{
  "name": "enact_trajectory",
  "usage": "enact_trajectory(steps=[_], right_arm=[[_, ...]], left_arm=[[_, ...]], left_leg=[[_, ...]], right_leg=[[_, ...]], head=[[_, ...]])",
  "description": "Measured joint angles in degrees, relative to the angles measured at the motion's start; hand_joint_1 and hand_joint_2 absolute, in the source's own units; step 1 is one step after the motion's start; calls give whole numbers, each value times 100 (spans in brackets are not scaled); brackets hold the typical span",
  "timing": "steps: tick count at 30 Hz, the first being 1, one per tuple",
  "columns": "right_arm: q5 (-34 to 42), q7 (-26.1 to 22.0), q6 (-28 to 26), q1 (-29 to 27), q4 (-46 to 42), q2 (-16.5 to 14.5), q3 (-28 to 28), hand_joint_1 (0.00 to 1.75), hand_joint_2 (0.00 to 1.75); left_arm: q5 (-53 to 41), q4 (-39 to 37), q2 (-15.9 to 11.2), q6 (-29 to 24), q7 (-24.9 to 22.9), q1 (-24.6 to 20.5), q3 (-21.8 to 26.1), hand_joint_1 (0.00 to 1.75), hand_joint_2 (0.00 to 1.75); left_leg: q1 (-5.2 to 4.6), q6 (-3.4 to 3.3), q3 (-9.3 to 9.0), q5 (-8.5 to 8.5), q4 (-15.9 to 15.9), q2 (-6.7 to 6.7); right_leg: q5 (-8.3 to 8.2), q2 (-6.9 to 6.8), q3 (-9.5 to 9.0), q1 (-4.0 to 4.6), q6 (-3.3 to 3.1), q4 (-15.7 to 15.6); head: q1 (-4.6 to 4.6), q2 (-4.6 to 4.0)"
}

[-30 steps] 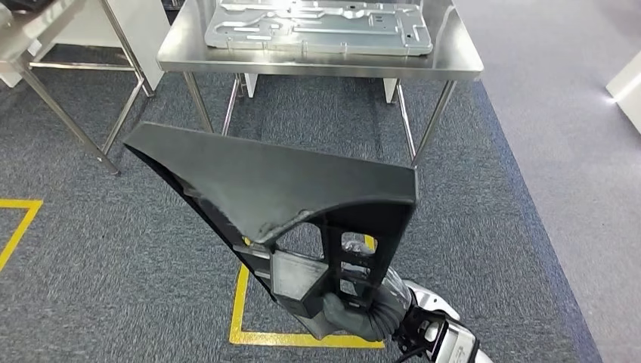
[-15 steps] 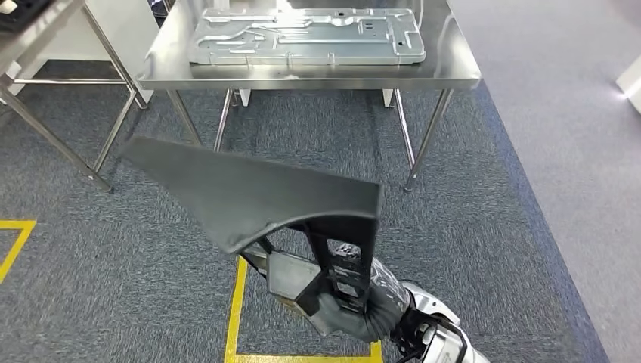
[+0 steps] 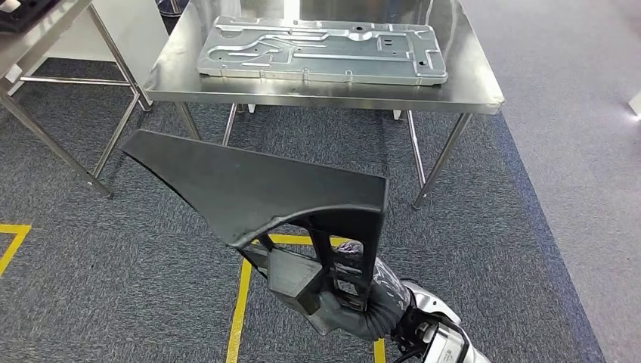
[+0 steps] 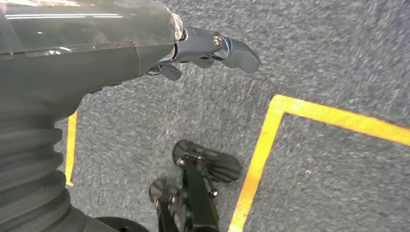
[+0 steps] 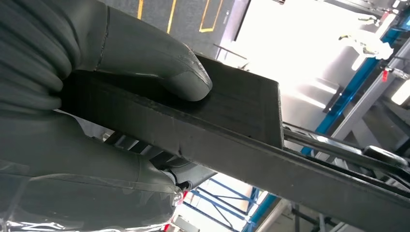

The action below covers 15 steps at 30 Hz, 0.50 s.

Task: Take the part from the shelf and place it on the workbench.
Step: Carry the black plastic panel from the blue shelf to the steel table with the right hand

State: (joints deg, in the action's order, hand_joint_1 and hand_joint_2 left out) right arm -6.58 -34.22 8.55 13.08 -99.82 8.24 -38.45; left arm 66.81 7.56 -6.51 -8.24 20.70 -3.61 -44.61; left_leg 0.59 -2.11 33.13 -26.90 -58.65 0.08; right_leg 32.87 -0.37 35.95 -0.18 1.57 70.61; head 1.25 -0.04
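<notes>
Gripping matte black wedge-shaped part (image 3: 257, 189), right hand (image 3: 355, 314), ribbed grey cover

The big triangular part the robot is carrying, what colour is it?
Matte black part, gripped near its lower end by the right hand; the head view shows it best.

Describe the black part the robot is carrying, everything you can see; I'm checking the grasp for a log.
The black part is a large, matte, plastic-looking wedge: a broad, roughly triangular panel tapering to a point on the robot's left, with a ribbed frame of open slots below its wide end. It hangs tilted above the carpet, short of the workbench. The right hand grips that lower frame, thumb pressed on a flat face.
</notes>
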Motion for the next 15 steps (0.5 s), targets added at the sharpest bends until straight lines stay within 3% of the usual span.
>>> enact_trajectory(steps=[2,3,4,6,8,10,12,14,15], right_arm=[[2,5,4,-8,0,0,0,171,175],[2,7,6,-10,0,0,0,171,175],[2,7,5,-13,0,0,0,171,175],[2,4,2,-30,0,4,2,171,175],[-7,-3,-3,-64,-4,13,6,171,175],[-16,-16,-9,-93,-18,22,13,171,175],[-20,-27,-12,-111,-43,27,16,171,175],[-22,-28,-8,-121,-61,28,15,171,175],[-22,-28,-4,-123,-62,28,15,171,175]], left_arm=[[1,0,1,0,0,0,0,0,175],[1,0,2,0,0,2,-1,0,175],[1,0,3,1,1,2,-2,0,175],[2,-1,9,2,4,3,-7,0,175],[9,-1,15,3,20,-3,-16,0,175],[16,-1,17,4,36,-7,-26,0,175],[16,-1,19,5,43,-10,-31,0,175],[19,0,20,9,48,-23,-32,0,175],[25,-1,20,10,50,-25,-33,0,175]], left_leg=[[2,8,-138,-122,0,-25],[5,18,-230,-191,0,-38],[7,30,-333,-264,1,-50],[9,66,-528,-415,5,-64],[4,129,-638,-526,49,-77],[-1,206,-701,-520,68,-81],[7,263,-643,-445,-167,-61],[18,295,-301,-503,-757,-47],[18,307,-64,-637,-1093,-46]], right_leg=[[227,3,414,-34,29,386],[207,3,500,-45,30,328],[69,3,509,-51,22,117],[-538,6,406,-42,-17,-562],[-958,16,328,-2,-77,-982],[-973,32,264,21,-150,-1081],[-930,43,117,9,-226,-1184],[-850,43,-47,0,-289,-1253],[-795,42,-113,4,-313,-1263]], head=[[-1,0],[0,0],[1,0],[-2,0],[-13,0],[-25,0],[-32,0],[-37,0],[-38,0]])
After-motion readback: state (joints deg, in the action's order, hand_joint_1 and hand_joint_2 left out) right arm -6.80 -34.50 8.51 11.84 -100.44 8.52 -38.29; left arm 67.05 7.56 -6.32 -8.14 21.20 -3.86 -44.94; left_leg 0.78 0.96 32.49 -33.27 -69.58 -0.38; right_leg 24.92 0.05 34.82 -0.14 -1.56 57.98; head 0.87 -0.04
